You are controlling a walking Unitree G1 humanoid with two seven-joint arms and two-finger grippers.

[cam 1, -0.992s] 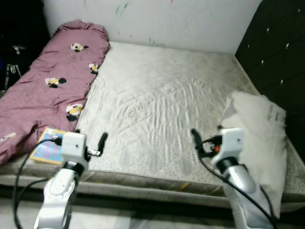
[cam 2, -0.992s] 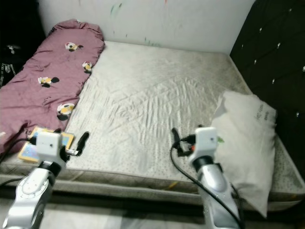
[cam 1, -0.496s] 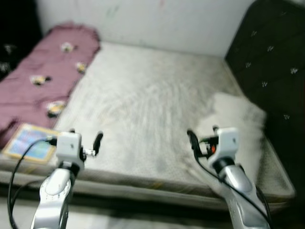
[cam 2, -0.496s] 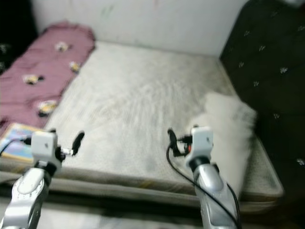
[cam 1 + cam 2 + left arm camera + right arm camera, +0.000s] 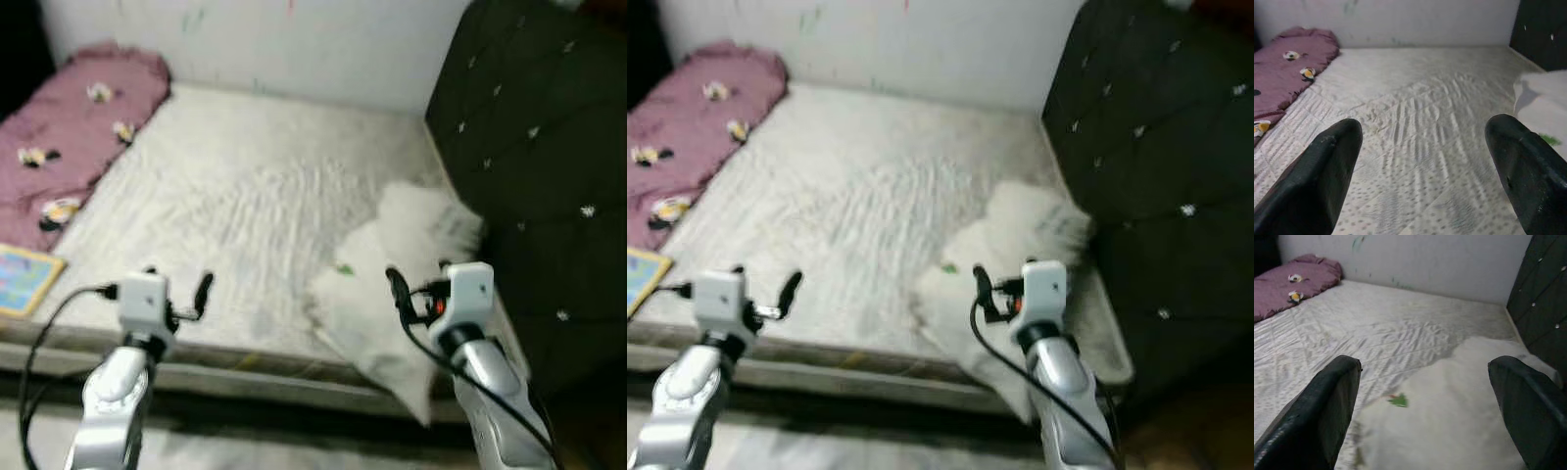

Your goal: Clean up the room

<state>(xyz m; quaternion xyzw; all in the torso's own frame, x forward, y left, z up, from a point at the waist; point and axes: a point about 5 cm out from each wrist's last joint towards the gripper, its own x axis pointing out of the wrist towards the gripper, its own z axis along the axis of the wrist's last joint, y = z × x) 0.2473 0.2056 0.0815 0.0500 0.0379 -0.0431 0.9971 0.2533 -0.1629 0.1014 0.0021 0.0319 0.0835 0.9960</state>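
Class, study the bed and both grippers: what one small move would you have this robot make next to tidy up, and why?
Probably ease the right gripper forward and down onto the white pillow. It lies askew by the bed's near edge, just ahead of those open fingers, and nothing is held. The left gripper faces bare mattress, far from the pink blanket.

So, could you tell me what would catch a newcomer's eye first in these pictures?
Probably the crumpled white pillow lying at the right end of the bare quilted grey mattress, beside the black tufted headboard. Next, the mauve cartoon-print blanket bunched along the mattress's far left. The open left gripper and open right gripper hover over the near edge.
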